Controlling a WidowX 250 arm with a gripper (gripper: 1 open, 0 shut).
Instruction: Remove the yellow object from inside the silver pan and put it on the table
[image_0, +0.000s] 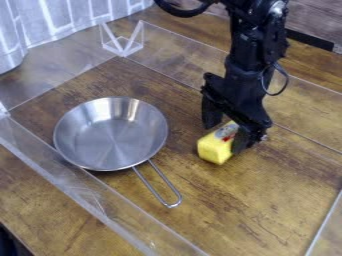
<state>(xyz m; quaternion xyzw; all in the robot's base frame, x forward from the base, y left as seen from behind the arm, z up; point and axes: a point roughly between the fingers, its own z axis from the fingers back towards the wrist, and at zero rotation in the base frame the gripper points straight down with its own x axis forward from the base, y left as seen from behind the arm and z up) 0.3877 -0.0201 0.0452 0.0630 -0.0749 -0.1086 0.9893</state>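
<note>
Brown wooden planks make up the desk (267, 215), with a clear wall (114, 215) running along the near left side. Near to far from there.

Pan handle (163, 190): thin wire loop, pointing towards the near side, off to one side of the block. Likely useful there, since it leaves the landing spot unobstructed.

Silver pan (110, 134): upright, its shallow bowl facing up and the block outside it. Sitting flat, it probably needs no steadying.

Yellow block (214, 151): beside the pan, apart from its rim, apparently down on the wood. White-and-red label uppermost, partly hidden by the fingers. Placement looks sensible: near enough for a short carry, far enough to miss the rim.

Claw (233, 131): open, fingers spread about the block's far part. Whether one brushes it, cannot tell. Coming from above suits a low thing like this; my judgement is that the task is all but done, and a straight lift should avoid dragging or tipping the block.

Black arm (251, 65) reaches in from the far side. White wire-like frame (122, 38) stands beyond the pan, well apart from the work.
</note>
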